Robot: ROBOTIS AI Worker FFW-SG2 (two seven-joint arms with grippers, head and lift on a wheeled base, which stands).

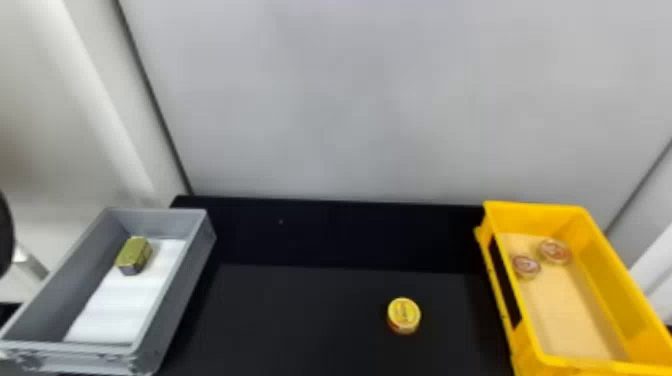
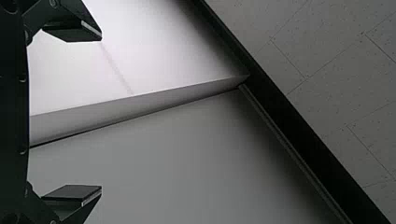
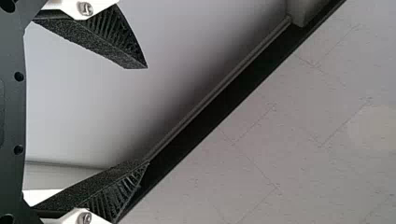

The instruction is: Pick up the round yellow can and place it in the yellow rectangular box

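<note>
The round yellow can [image 1: 404, 315] rests on the black table, right of the middle in the head view. To its right stands the yellow rectangular box [image 1: 600, 295], with two round tins on its floor. In the left wrist view my left gripper [image 2: 102, 113] is open, its fingers wide apart against wall panels. My right gripper [image 3: 148, 115] is also open in the right wrist view, with nothing between its fingers, facing wall and ceiling.
A grey bin [image 1: 172, 295] stands on the left of the black table [image 1: 310, 310], holding a small gold-green block [image 1: 133, 255] on a white liner. A pale wall [image 1: 350, 100] rises behind the table. A dark rounded object shows at the head view's left edge.
</note>
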